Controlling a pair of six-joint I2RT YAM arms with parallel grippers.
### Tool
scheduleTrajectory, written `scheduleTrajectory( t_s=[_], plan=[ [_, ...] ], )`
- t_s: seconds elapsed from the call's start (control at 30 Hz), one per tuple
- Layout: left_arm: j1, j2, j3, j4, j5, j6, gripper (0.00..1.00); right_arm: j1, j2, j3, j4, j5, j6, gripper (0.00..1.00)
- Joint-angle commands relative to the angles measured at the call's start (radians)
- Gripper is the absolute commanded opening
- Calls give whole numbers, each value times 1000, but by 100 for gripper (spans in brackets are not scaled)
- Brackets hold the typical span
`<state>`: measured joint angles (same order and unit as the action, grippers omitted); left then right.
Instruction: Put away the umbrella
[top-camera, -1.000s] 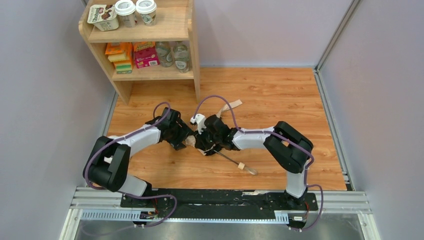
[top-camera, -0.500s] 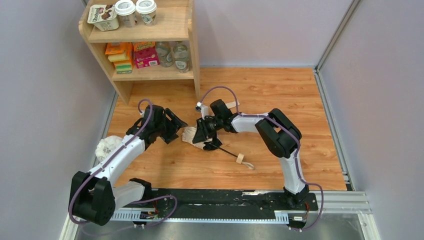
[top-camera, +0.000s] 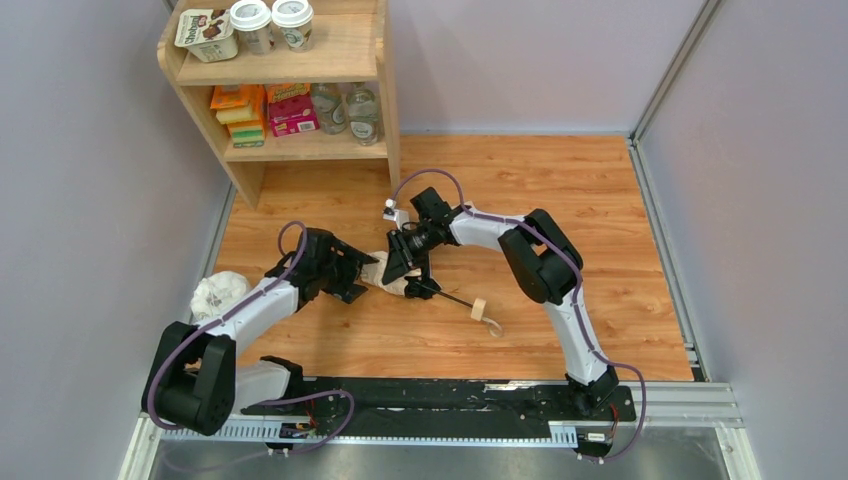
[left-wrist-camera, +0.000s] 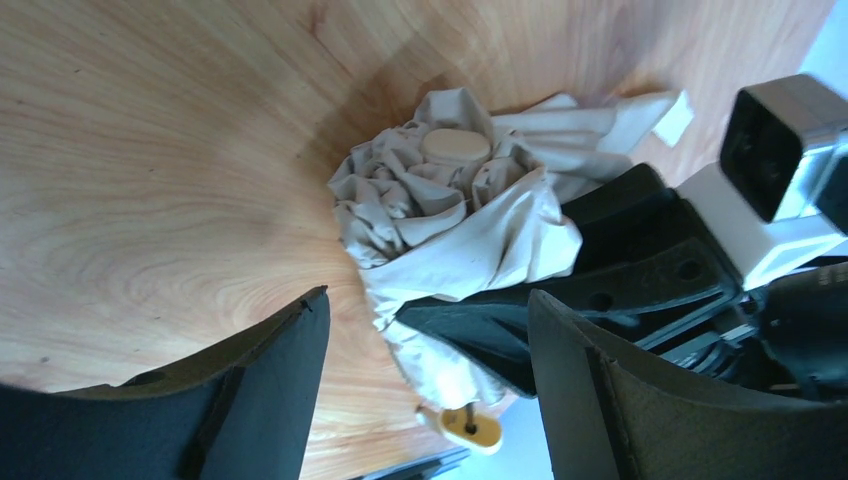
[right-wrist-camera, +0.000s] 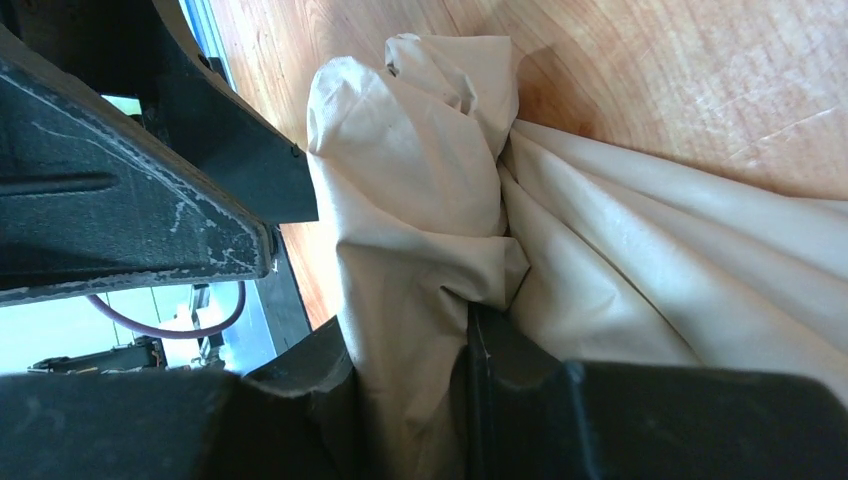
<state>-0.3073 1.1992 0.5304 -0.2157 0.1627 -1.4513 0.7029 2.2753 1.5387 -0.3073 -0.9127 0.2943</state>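
Note:
The umbrella (top-camera: 384, 274) lies on the wooden floor mid-view, its beige canopy bunched up, its thin black shaft (top-camera: 455, 298) running right to the wooden handle (top-camera: 479, 310) and strap. My right gripper (top-camera: 402, 270) is shut on a fold of the canopy (right-wrist-camera: 420, 330). My left gripper (top-camera: 350, 277) is open, just left of the canopy tip, not touching it. In the left wrist view the crumpled canopy (left-wrist-camera: 450, 200) with its round beige cap sits ahead between the spread fingers (left-wrist-camera: 270, 380), with the right gripper's black body behind it.
A wooden shelf (top-camera: 290, 140) with cups, boxes and bottles stands at the back left. A small white lumpy bag (top-camera: 218, 293) lies at the left edge of the floor, beside my left arm. Grey walls close in both sides.
My right gripper has pulled the umbrella a little left and back. My left arm has swung out, then its gripper came back toward the canopy tip. The white bag has become visible.

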Motion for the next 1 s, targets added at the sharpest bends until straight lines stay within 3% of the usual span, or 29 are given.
scheduleTrajectory(
  t_s=[0.0,0.23,0.57,0.77,0.9,0.97],
  plan=[
    [-32,-4,-26,85,-51,-159,79,26,132,-66,-303,196,-32,0],
    [-84,48,-3,119,-156,-208,79,27,125,-51,-308,195,-40,0],
    [-122,166,-35,263,-319,-103,80,40,127,-19,-335,198,-73,0],
    [-147,240,-6,138,-333,-81,80,49,119,-9,-349,186,-101,0],
    [-164,263,-36,88,-330,-73,66,52,113,0,-351,161,-110,0],
    [-176,264,-65,87,-330,-77,55,52,113,9,-354,147,-115,0]
  ],
)
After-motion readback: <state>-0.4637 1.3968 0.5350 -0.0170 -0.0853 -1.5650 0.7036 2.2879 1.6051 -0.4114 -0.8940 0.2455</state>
